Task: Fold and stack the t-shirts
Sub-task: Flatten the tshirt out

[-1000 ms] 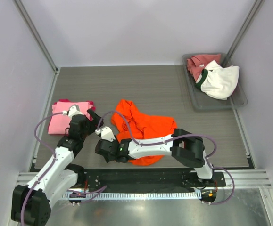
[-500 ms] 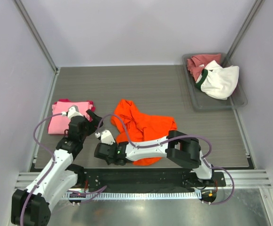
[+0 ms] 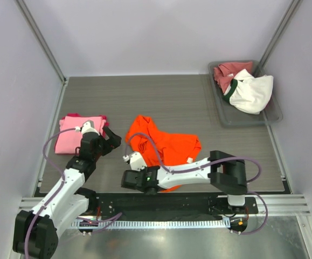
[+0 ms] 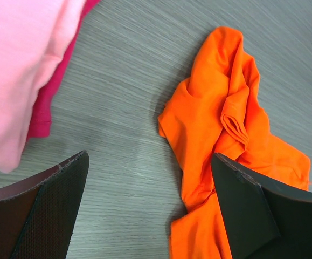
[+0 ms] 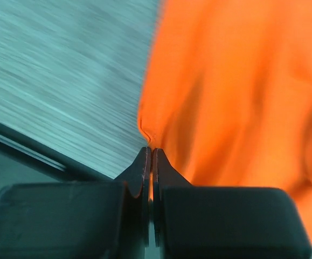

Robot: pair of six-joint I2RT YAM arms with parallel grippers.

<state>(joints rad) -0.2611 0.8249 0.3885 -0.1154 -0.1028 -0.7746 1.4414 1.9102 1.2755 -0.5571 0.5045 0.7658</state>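
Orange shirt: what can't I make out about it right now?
- Top view: the right arm lies across the orange shirt, hiding its near edge.
- Right wrist view: blurred; the right claw is shut on a pinch of cloth, but which part of the shirt cannot be told.
- Left wrist view: the shirt's lower end is cut off by the bottom edge and one finger of the left claw.
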